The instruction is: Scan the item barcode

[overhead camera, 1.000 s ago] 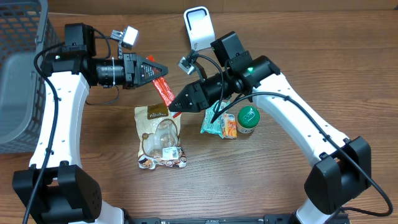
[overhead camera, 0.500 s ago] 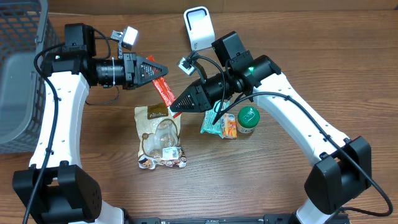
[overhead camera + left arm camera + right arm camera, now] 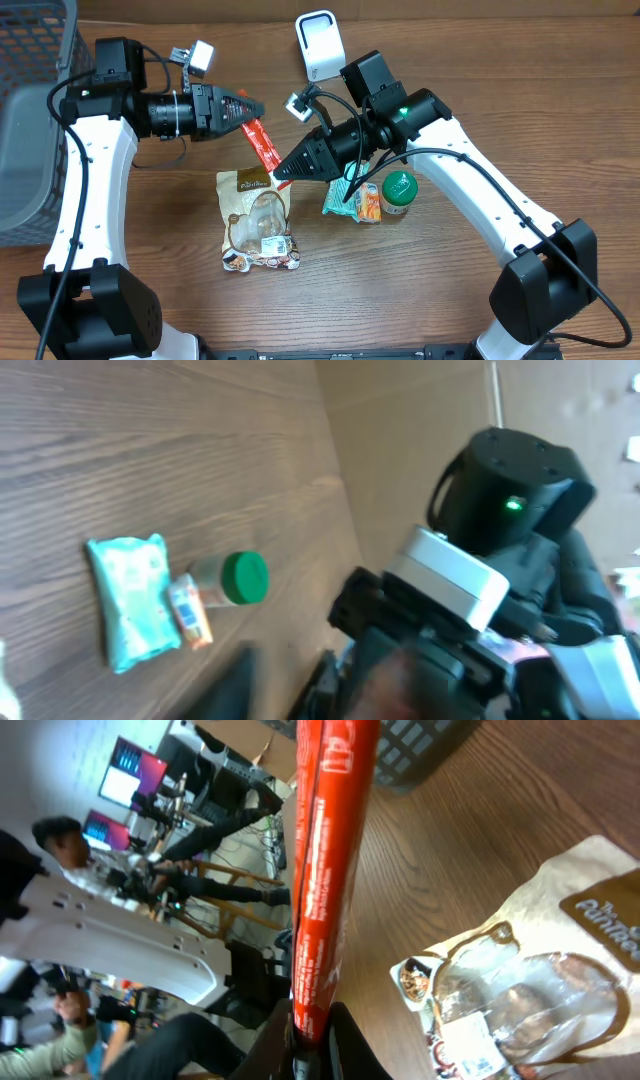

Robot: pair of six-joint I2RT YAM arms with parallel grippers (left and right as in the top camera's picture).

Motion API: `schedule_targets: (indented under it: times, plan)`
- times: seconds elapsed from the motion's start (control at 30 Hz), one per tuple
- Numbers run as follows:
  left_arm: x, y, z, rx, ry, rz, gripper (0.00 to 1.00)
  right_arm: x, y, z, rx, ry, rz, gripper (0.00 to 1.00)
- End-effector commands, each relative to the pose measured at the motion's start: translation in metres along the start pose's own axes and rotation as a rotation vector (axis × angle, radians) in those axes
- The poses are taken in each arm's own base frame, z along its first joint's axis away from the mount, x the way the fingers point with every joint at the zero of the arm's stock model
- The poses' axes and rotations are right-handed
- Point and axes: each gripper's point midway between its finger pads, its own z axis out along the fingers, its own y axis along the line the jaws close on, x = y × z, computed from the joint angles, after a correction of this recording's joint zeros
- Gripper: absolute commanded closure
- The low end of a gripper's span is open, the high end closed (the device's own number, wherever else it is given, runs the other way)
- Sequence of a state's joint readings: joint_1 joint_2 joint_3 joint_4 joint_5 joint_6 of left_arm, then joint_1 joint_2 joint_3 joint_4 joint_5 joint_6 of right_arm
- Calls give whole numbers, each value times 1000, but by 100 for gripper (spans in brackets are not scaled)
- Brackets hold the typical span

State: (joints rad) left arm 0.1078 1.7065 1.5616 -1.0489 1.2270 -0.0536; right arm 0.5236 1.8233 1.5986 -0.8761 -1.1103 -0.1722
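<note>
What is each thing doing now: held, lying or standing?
red packet: held in the air by the right gripper
right gripper: shut on the red packet
left gripper: opening
snack bag: lying flat
teal pouch: lying flat
jar: standing, green lid on

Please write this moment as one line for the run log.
right pincer: shut on red packet | left pincer: near packet's top end, opening | white scanner: apart from packet
</note>
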Motion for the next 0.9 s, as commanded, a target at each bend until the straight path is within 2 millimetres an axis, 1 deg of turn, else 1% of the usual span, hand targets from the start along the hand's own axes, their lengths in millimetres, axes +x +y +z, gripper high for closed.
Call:
schedule_targets:
  times: [0.0,0.07,0.13,0.23,0.37,0.47,0.6,0.7,0.8,0.87]
  plan:
    - [-6,19,-5,-109,-23,9,37,-3,3,-3,5,-8,-122,96]
    - [-9,28,-6,-165,-33,24,23,-3,0,-3,23,-5,-139,96]
    - [-14,39,-9,-229,-49,42,12,-2,-7,-3,64,2,-138,96]
    - [-22,57,-18,-333,-88,29,3,1,-16,-4,114,17,-152,96]
    - [-32,84,-39,-479,-149,-20,0,5,-18,-4,126,37,-212,96]
    - [-35,101,-57,-575,-181,-39,0,4,-18,-4,127,37,-248,96]
    - [-34,129,-84,-764,-210,-70,0,3,-21,-5,143,38,-270,96]
    - [-31,147,-105,-922,-221,-88,0,4,-29,-6,191,50,-269,96]
    - [-30,158,-121,-1031,-231,-94,0,4,-41,-9,259,62,-276,96]
    - [-30,161,-127,-1071,-235,-95,0,0,-47,-11,299,59,-289,96]
